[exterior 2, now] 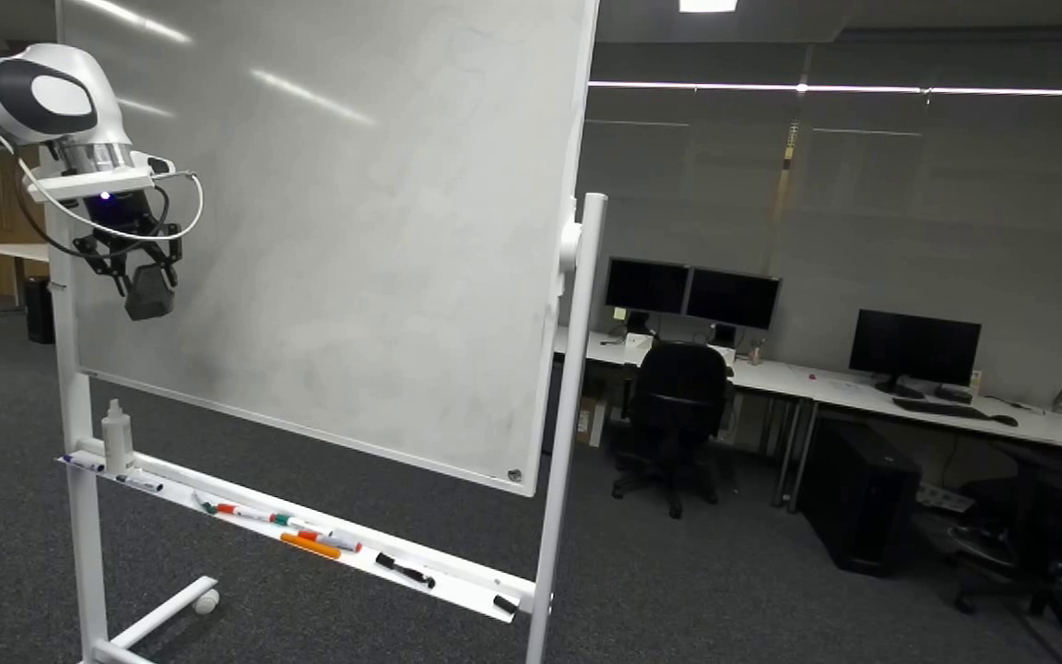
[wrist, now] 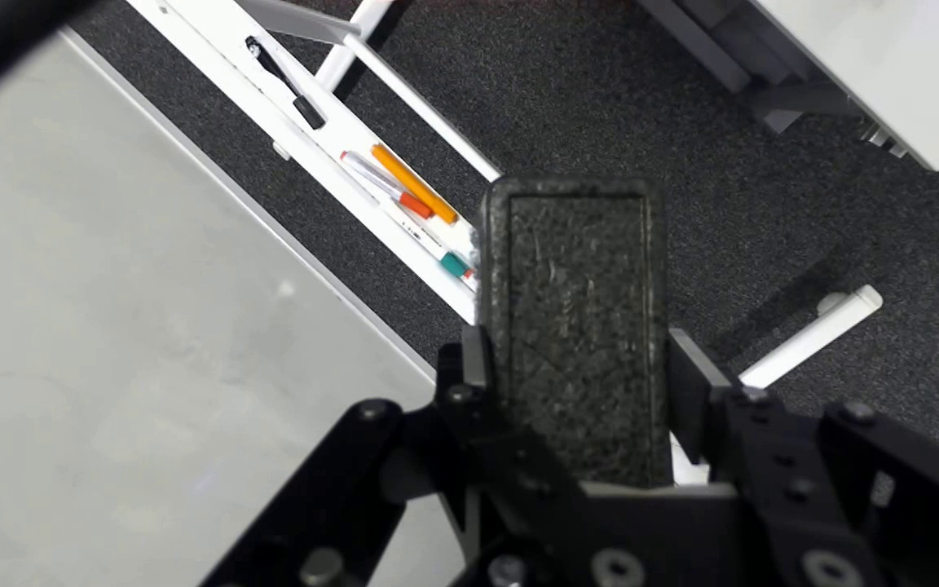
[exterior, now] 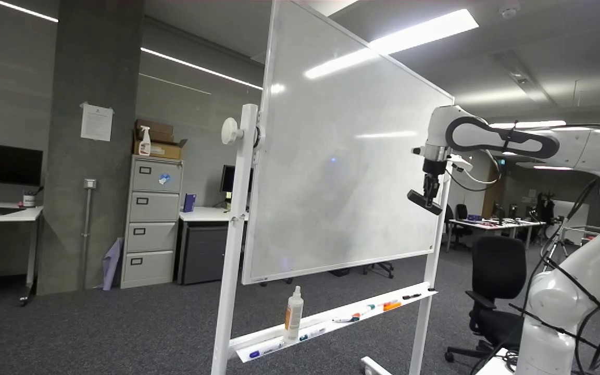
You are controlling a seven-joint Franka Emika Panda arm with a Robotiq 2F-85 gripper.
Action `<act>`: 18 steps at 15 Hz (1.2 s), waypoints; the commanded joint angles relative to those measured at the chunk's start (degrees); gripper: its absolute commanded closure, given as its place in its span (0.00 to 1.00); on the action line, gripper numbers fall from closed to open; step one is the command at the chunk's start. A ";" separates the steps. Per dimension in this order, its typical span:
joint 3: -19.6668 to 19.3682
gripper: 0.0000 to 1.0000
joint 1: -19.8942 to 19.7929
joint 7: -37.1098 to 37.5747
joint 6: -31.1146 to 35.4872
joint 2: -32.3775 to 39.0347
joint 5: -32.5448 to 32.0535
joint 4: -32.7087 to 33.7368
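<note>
A dark grey block like a whiteboard eraser (wrist: 575, 269) is between the fingers of my gripper (wrist: 579, 359) in the wrist view. The left finger is against its side; the right finger is close along the other side. Its near end is hidden by the gripper. In both exterior views the block (exterior: 425, 202) (exterior 2: 150, 295) hangs tilted below the gripper (exterior: 430, 188) (exterior 2: 145, 277), in the air in front of the large whiteboard (exterior: 341, 182) (exterior 2: 337, 231). The whiteboard is at the left in the wrist view (wrist: 152, 326). Grey smudges show on its lower part.
A white tray (exterior: 352, 308) (exterior 2: 468, 587) (wrist: 341, 137) runs below the whiteboard. It bears a white bottle (exterior: 294, 315) (exterior 2: 117, 441), an orange marker (exterior: 391, 306) (wrist: 412, 183), a black marker (exterior 2: 405, 570) and several others. A black office chair (exterior: 499, 271) stands near the arm.
</note>
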 commanded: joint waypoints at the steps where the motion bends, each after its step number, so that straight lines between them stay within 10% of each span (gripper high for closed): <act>1: -0.96 0.70 -0.02 4.57 -0.52 0.21 1.23 -1.65; 18: -10.43 0.70 -15.10 32.62 -6.73 -10.31 5.78 -29.17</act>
